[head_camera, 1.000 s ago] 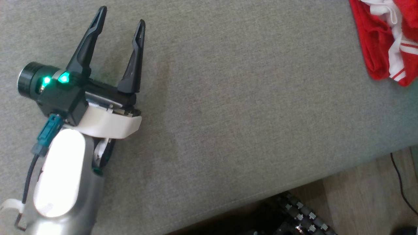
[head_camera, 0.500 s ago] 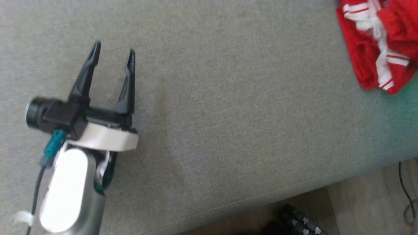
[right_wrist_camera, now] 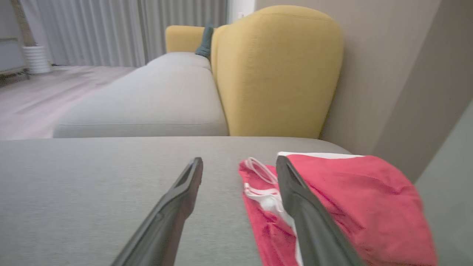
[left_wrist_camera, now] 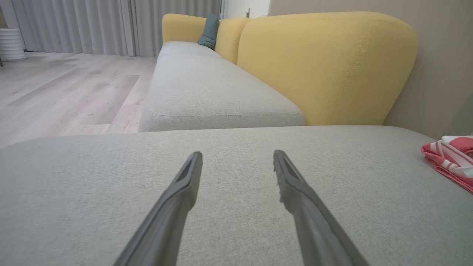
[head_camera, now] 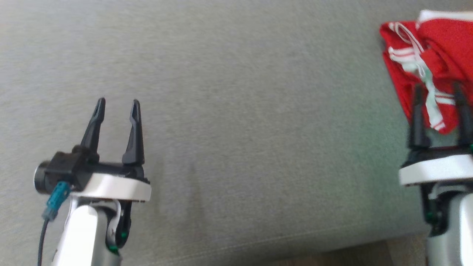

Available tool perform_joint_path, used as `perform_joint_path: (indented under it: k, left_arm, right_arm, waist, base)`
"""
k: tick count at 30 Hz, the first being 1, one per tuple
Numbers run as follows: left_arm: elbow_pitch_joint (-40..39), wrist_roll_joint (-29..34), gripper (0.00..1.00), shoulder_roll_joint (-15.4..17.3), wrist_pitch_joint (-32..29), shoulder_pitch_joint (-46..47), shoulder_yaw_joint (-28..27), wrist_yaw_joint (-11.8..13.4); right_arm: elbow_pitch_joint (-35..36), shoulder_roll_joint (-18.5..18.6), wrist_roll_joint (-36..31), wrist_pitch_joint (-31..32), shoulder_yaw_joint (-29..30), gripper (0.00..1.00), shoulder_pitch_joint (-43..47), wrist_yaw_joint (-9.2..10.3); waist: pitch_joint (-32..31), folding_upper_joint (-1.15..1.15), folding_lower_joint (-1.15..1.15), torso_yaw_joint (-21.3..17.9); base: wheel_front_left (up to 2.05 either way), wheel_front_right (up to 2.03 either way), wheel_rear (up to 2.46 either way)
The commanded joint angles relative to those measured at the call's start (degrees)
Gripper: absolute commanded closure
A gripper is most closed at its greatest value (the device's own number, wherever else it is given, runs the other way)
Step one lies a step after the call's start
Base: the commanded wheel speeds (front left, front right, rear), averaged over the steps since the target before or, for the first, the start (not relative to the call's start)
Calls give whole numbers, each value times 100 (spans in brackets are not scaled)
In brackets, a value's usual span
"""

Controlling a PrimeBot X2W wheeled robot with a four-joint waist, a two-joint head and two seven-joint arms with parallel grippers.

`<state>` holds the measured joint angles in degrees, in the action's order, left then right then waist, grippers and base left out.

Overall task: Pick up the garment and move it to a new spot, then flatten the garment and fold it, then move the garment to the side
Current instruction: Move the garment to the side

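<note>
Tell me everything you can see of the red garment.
The garment is red, soft-looking fabric with white stripes, white trim and a white drawstring. It lies folded in layers on the grey cushion, toward its far right side. The open right gripper points at it; whether it touches, I cannot tell.

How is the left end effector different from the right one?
The left end effector is over bare grey cushion, far from the red garment; the right end effector is at the garment's edge. The left looks sharp in the head view; the right looks blurred. Both are open, holding nothing.
</note>
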<state>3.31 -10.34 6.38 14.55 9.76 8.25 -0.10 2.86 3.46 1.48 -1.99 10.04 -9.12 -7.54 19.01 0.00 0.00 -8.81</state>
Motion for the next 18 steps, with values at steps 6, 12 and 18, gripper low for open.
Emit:
perform_joint_path:
  k: [6,12,18]
  left_arm:
    - [-163,-95,0,-16,44,-312,-396,92]
    - [-117,-114,0,-7,44,-608,-466,94]
    - [-12,-83,0,-8,44,-821,-399,107]
  right_arm:
    - [255,-34,342,103,-847,0,232,5]
    - [143,-48,478,137,-1091,0,364,5]
    - [106,-54,554,177,-1111,0,582,5]
  waist:
    - [-670,0,0,655]
    - [-1030,0,0,841]
    - [-1277,0,0,870]
  base:
    - [0,0,0]
    - [0,0,0]
    - [0,0,0]
